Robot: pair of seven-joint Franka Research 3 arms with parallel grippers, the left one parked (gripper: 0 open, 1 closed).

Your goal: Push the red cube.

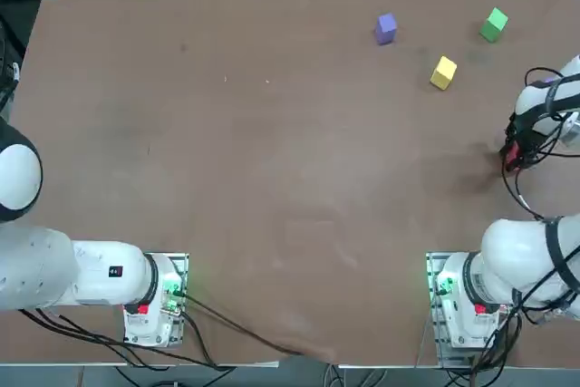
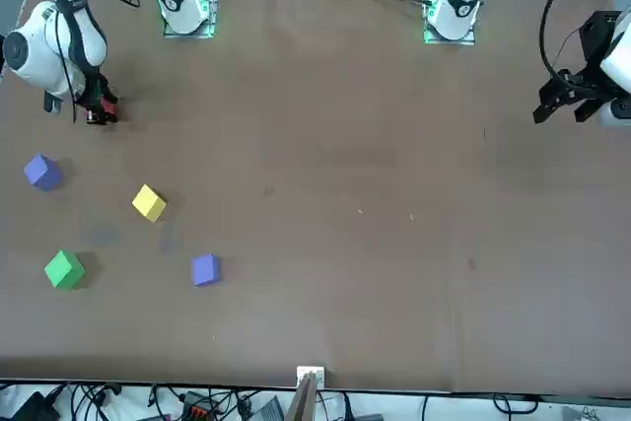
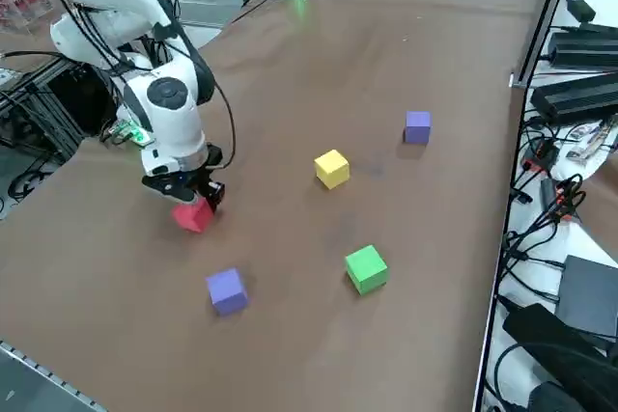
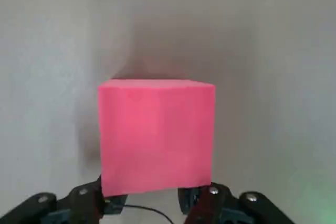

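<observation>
The red cube [image 3: 193, 214] is held just above the brown table near its right edge, seen also as a red patch [image 1: 510, 163] under the arm in the top view and at the left [image 2: 106, 104] in the front view. My right gripper [image 3: 200, 196] is low over the table, shut on the cube, with its fingertips right against the cube's sides. In the wrist view the red cube [image 4: 157, 135] fills the middle, gripped between the fingers.
A yellow cube [image 3: 331, 168], a green cube [image 3: 366, 268] and two purple cubes [image 3: 417, 126] [image 3: 226, 290] lie around the red one. The nearer purple cube sits close to the table's right edge. Cables and boxes [image 3: 579, 94] line the table's far side.
</observation>
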